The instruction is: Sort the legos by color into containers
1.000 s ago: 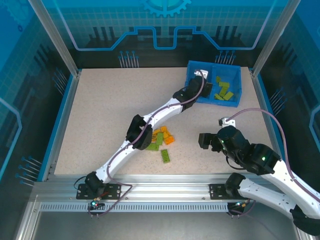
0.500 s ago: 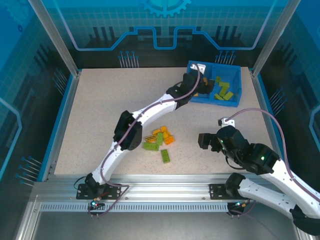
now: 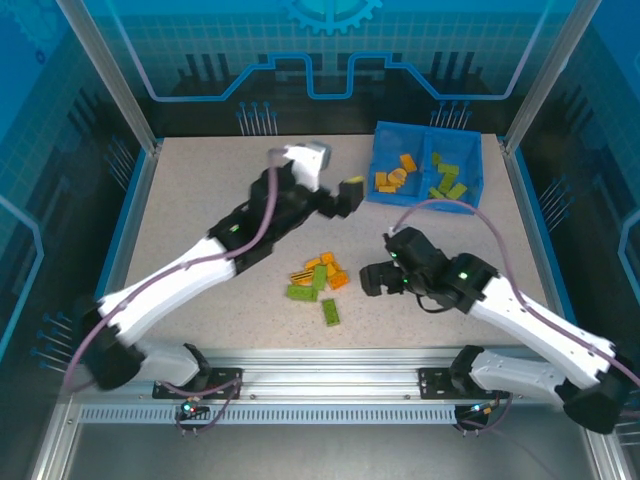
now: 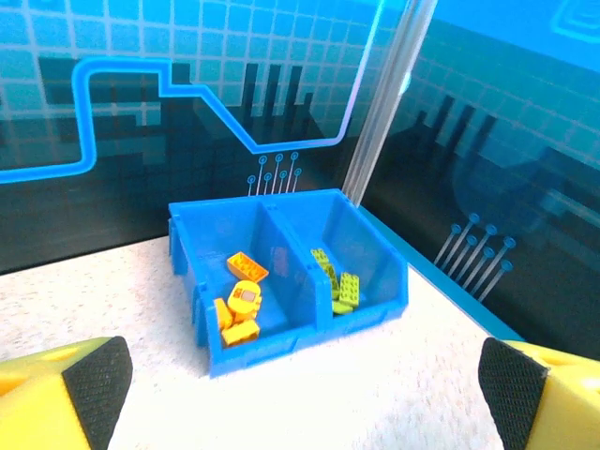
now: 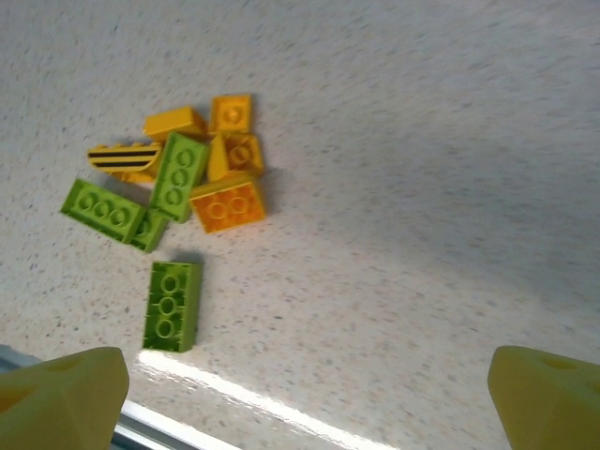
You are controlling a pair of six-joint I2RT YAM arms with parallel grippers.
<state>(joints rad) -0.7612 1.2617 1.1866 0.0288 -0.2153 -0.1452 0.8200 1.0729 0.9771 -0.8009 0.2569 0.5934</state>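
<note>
The blue bin (image 3: 379,158) stands at the back right. Its left compartment holds several orange legos (image 4: 240,300) and its right one several green legos (image 4: 339,281). A pile of orange and green legos (image 3: 318,274) lies mid-table, with one green brick (image 3: 330,312) apart just in front of it. My left gripper (image 3: 345,193) hangs open and empty left of the bin, facing it (image 4: 300,384). My right gripper (image 3: 372,280) is open and empty just right of the pile; its wrist view has the pile (image 5: 178,178) and the lone green brick (image 5: 172,306) to the left of the gripper (image 5: 309,394).
Metal posts and blue walls (image 3: 130,100) enclose the speckled table (image 3: 200,200). The aluminium front rail (image 3: 330,380) runs along the near edge. The bin's near wall (image 4: 281,342) faces the left gripper across bare tabletop.
My left gripper opened over the bin's left compartment, then pulled back left and up, away from the bin. My right gripper swung left, closer to the pile.
</note>
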